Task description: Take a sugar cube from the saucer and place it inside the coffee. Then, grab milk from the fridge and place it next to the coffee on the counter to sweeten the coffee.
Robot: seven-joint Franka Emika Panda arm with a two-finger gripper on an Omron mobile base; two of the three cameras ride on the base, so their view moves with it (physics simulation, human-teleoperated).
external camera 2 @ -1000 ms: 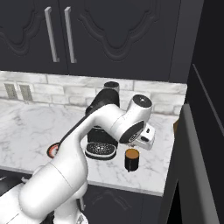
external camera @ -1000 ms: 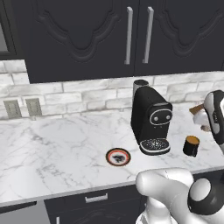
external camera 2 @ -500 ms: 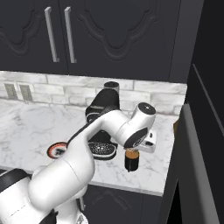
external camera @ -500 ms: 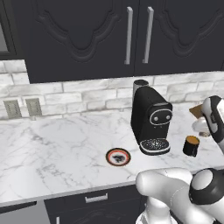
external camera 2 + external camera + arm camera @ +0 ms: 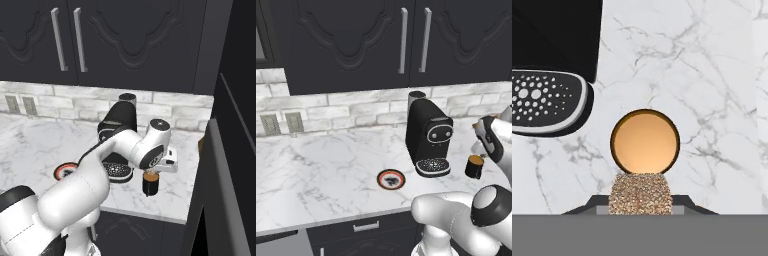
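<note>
The coffee (image 5: 644, 141) is a small dark cup of brown liquid on the counter (image 5: 316, 170), right of the coffee machine (image 5: 428, 135). My gripper (image 5: 640, 200) hangs just above the cup (image 5: 474, 166), shut on a speckled brown sugar cube (image 5: 640, 194). In the hand view the cube sits at the cup's near rim. The right base view shows the gripper (image 5: 151, 173) directly over the cup (image 5: 150, 184). The saucer (image 5: 391, 179) lies left of the machine's drip tray. The milk is out of view.
The machine's perforated drip tray (image 5: 547, 102) lies close beside the cup. Black cabinets with silver handles (image 5: 403, 40) hang over the counter. The fridge's dark-edged front (image 5: 212, 165) stands at the counter's right end. Wall sockets (image 5: 281, 123) are at the back left.
The hand has sunk slightly towards the cup with the sugar cube still in its grip. Nothing on the counter has moved.
</note>
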